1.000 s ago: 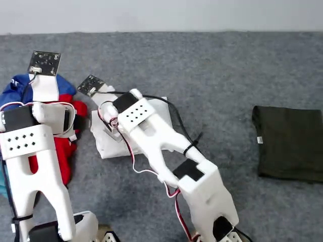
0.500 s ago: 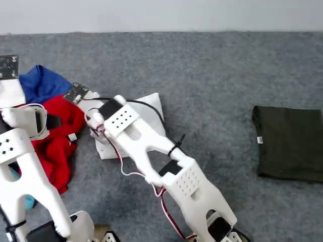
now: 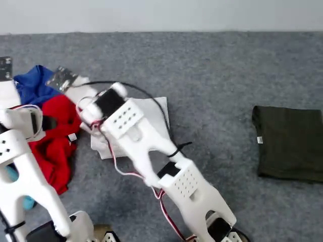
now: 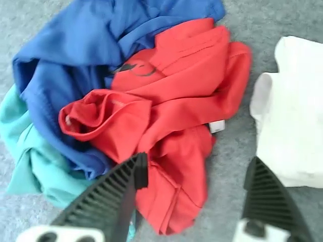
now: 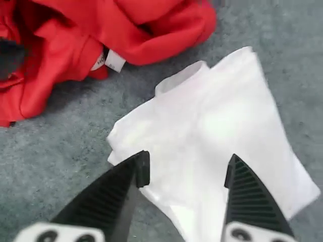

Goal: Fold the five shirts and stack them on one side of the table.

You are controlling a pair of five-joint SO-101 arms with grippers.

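Grey tabletop (image 3: 217, 75), five shirts on it.

Dark shirt (image 3: 288, 143) is folded into a flat rectangle at the right side, well apart from the rest, with a small white tag on its left edge.

The other four sit at the left side. White shirt (image 5: 222, 121) is folded into a rough rectangle, partly under the right arm (image 3: 151, 146) in the high view. Red shirt (image 4: 171, 101) is crumpled just beside the white one, with a strip of tabletop between them. A white label (image 5: 108, 60) sticks out on the red shirt's edge toward the white shirt. Blue shirt (image 4: 75, 55) is crumpled, touching the red and partly under it, on the far side of the pile. Teal shirt (image 4: 25, 151) is also crumpled, touching the blue at the pile's outer left edge, and mostly hidden by the left arm (image 3: 25, 166) in the high view.

Left gripper (image 4: 194, 169) hangs over the near edge of the red shirt, fingers wide apart with nothing between them. They do not touch the cloth.

Right gripper (image 5: 187, 166) hangs over the white shirt at the edge nearest the red one, fingers apart, gripping nothing. One finger is over the shirt's corner, the other over its middle.

Both arms reach in from the near edge and lean toward the left-side pile.
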